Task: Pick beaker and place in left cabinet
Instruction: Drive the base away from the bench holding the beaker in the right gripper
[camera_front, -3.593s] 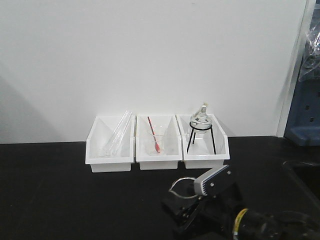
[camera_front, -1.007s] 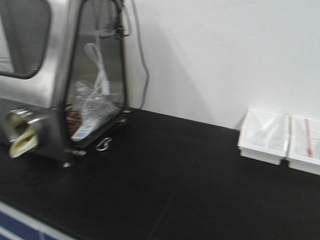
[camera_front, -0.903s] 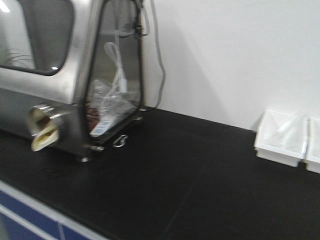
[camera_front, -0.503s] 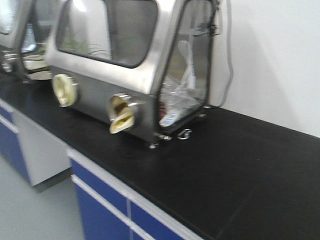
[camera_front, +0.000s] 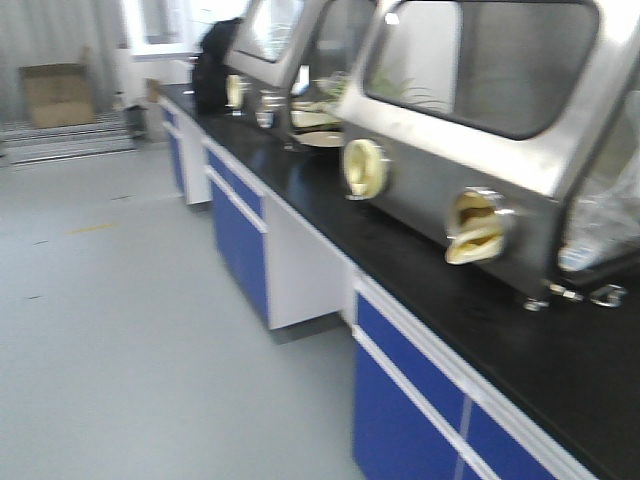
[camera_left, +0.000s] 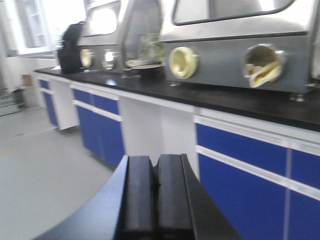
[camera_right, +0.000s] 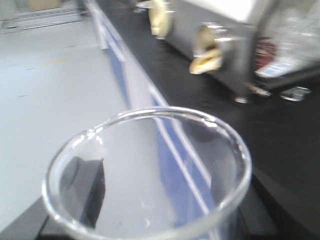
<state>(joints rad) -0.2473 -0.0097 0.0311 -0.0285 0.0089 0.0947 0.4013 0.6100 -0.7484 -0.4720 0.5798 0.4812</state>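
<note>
The small clear glass beaker (camera_right: 150, 200) is clamped between the black right fingers (camera_right: 82, 190), and its rim fills the right wrist view. The black left fingers (camera_left: 140, 195) are pressed together with nothing between them. The white trays seen seconds ago are gone from the front view. The black surface (camera_front: 400, 250), the stainless-steel glove boxes (camera_front: 480, 130) and the grey floor (camera_front: 100, 330) have swung in instead. The pick is judged done and the carry under way. The light grey left cabinet is not yet in view.
</note>
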